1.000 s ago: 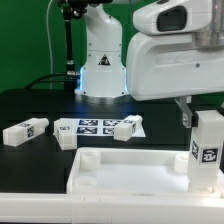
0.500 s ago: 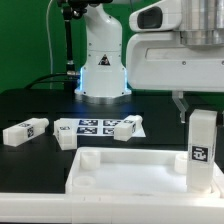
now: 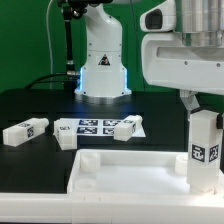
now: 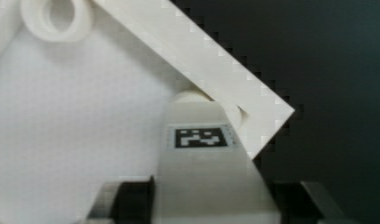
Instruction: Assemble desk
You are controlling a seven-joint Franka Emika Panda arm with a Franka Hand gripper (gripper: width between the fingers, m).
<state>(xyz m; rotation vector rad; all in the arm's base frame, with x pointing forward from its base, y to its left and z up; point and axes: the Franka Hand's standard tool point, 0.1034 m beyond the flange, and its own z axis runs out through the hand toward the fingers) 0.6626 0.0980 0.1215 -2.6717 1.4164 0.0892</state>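
leg [image 3: 205,150] turned in place | claw [image 3: 203,108] grasping leg, upright at tabletop [image 3: 130,172] corner

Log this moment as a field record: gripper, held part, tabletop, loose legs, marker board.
gripper: shut on the leg
leg: upright, tag facing the exterior camera, at the tabletop end on the exterior view's right; seated in a socket or not, cannot tell
tabletop: lying flat, rim up
loose leg A: lying at the exterior view's left
loose leg B: lying at the marker board end on the exterior view's right
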